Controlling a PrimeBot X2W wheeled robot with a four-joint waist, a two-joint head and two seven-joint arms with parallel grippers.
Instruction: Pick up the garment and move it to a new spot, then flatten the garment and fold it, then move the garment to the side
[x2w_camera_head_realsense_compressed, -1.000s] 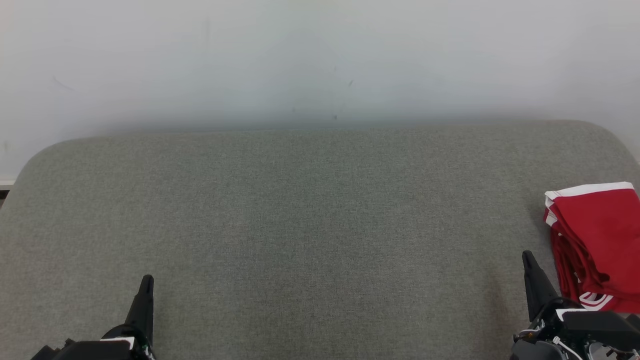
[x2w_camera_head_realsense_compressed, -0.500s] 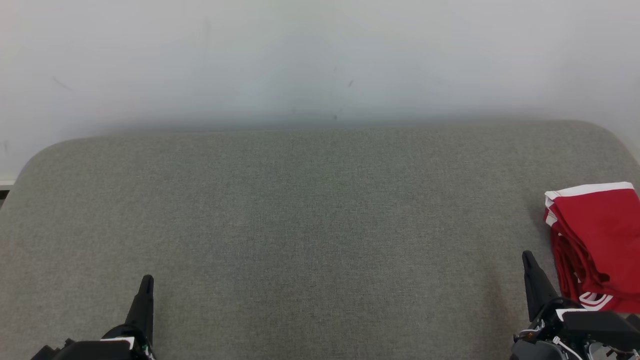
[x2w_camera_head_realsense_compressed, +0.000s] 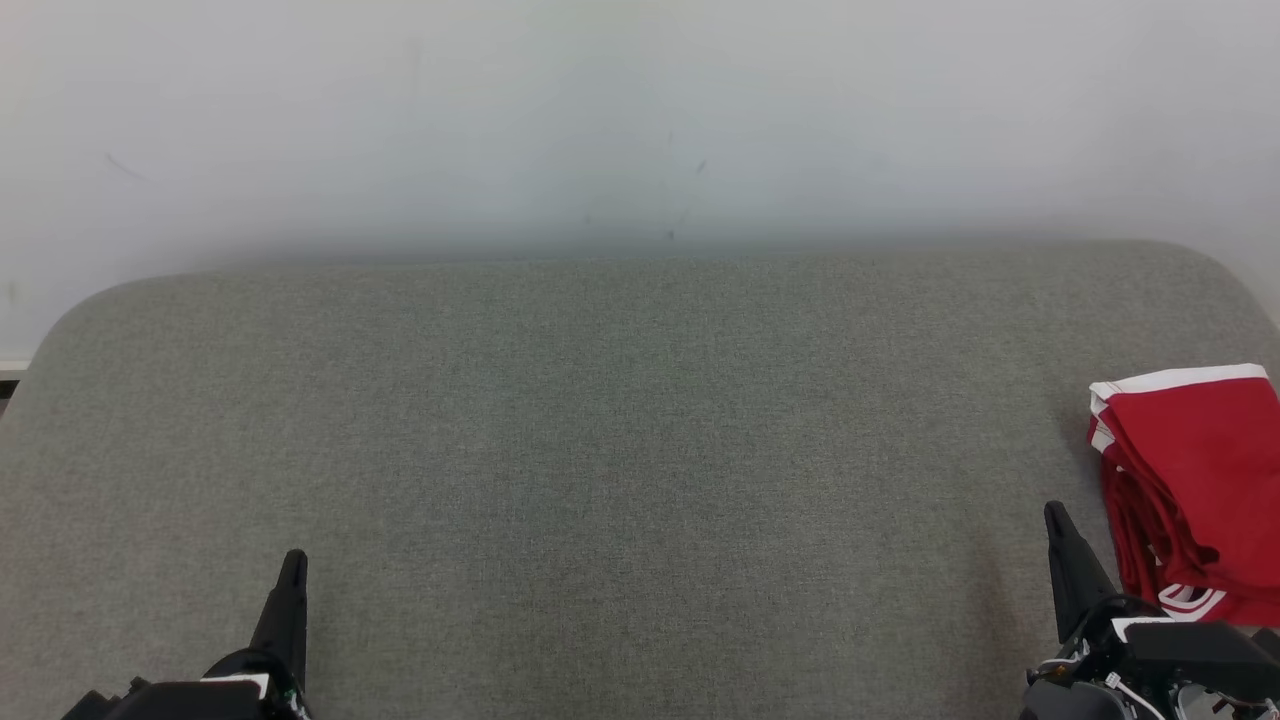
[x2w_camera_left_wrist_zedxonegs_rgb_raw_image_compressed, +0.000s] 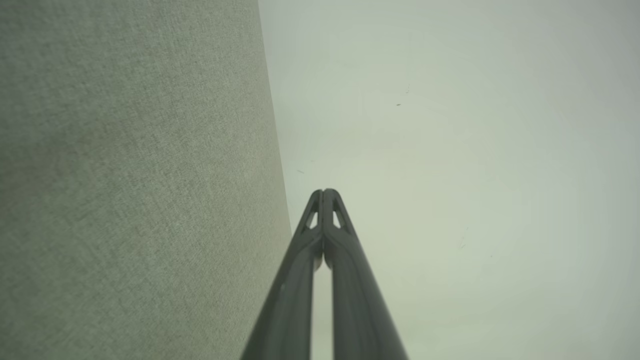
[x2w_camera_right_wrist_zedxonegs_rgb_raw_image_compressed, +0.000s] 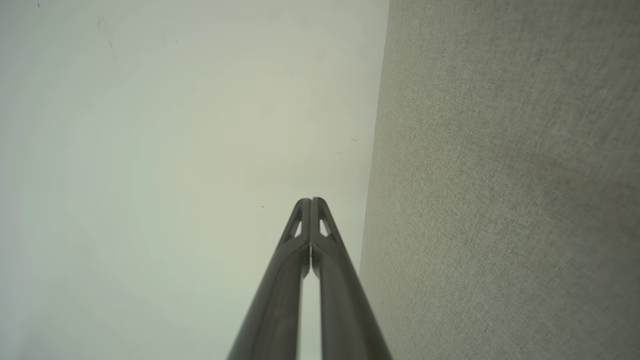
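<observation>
A red garment (x2w_camera_head_realsense_compressed: 1195, 480) with white trim lies folded at the right edge of the grey cushioned surface (x2w_camera_head_realsense_compressed: 620, 430), cut off by the head view's right border. My right gripper (x2w_camera_head_realsense_compressed: 1056, 515) stands just left of it, shut and empty, apart from the cloth. My left gripper (x2w_camera_head_realsense_compressed: 294, 558) rests at the lower left, also shut and empty. In the left wrist view the left gripper (x2w_camera_left_wrist_zedxonegs_rgb_raw_image_compressed: 324, 192) has its tips pressed together, pointing at the pale wall. The right wrist view has the right gripper (x2w_camera_right_wrist_zedxonegs_rgb_raw_image_compressed: 310, 201) shut the same way.
A pale wall (x2w_camera_head_realsense_compressed: 640, 120) rises behind the grey surface's rounded far edge. The wide middle of the grey surface lies open between my two grippers. A strip of floor edge shows at the far left (x2w_camera_head_realsense_compressed: 10, 372).
</observation>
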